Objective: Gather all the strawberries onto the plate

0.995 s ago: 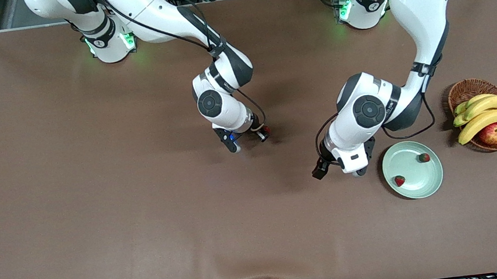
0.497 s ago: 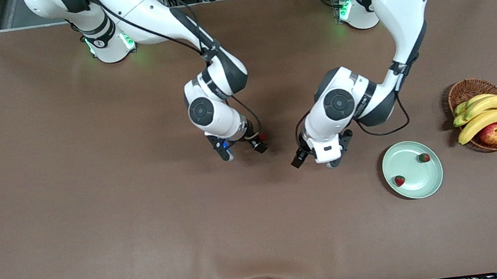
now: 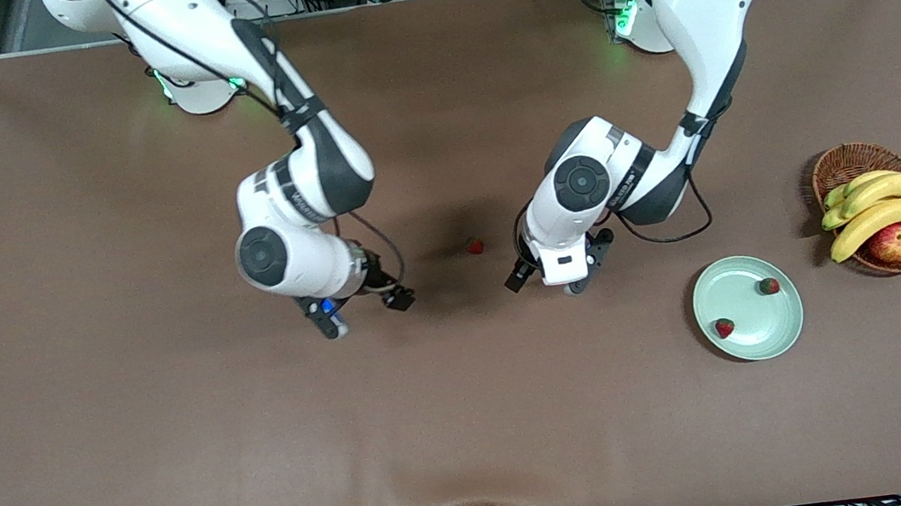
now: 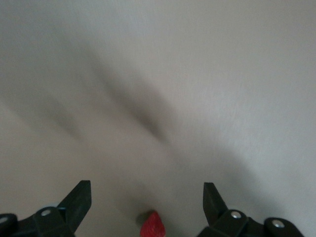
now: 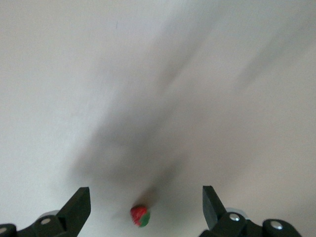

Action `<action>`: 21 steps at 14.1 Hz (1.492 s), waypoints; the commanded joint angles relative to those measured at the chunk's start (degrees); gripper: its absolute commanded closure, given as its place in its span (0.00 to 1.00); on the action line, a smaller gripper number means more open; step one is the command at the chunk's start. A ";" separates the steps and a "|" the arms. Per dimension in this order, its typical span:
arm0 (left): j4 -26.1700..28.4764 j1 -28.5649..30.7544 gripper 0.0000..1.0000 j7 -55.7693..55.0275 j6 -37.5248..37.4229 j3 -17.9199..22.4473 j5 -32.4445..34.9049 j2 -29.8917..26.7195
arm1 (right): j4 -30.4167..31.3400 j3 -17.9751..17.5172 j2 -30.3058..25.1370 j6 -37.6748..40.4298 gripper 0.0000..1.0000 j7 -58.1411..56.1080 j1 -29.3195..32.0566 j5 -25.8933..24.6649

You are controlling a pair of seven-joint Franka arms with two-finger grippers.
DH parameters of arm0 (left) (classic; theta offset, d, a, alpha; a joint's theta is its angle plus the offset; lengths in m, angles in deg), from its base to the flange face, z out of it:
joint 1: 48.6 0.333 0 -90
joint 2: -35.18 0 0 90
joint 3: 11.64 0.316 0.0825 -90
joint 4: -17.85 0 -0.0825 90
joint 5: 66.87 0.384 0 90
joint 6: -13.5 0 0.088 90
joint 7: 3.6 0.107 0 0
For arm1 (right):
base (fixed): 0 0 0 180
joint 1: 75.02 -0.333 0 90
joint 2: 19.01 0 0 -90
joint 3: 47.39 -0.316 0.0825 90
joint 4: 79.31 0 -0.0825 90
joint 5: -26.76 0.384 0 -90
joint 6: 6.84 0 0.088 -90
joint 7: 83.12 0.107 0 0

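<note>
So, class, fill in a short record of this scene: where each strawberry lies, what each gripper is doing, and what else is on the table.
strawberries on plate: two
plate: pale green, beside the basket
loose strawberry: on the table, between the two grippers
left gripper: open, empty, over the table beside the loose strawberry
right gripper: open, empty, over the table
basket: wicker, holds bananas and an apple
still to collect: one strawberry

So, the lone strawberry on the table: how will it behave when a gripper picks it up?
The strawberry is tiny against the left gripper, so probably light. Its rounded, tapered shape may roll if nudged. It looks smooth, so it could slip.
</note>
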 commanded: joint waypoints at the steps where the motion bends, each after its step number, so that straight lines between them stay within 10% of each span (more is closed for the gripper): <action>1: -2.44 -5.18 0.00 -1.34 -0.01 0.72 6.10 2.70 | 1.18 0.47 -2.68 4.58 0.00 -8.76 5.14 -0.15; 7: -5.34 -8.96 0.00 6.12 0.61 0.54 16.42 8.41 | 1.09 8.28 -6.64 16.09 0.00 -23.10 8.93 -3.75; 14: -6.32 -11.42 0.00 5.52 0.70 0.54 15.98 10.00 | 1.00 8.12 -15.86 25.23 0.00 -39.88 18.32 -13.41; 17: -6.32 -11.43 0.26 5.43 0.70 0.54 15.89 10.00 | 1.70 3.75 -22.62 26.39 0.00 -49.38 23.67 -21.04; 21: -6.32 -11.25 1.00 5.34 0.61 0.54 15.71 9.74 | 4.14 -6.21 -30.18 28.42 0.00 -49.67 30.91 -29.14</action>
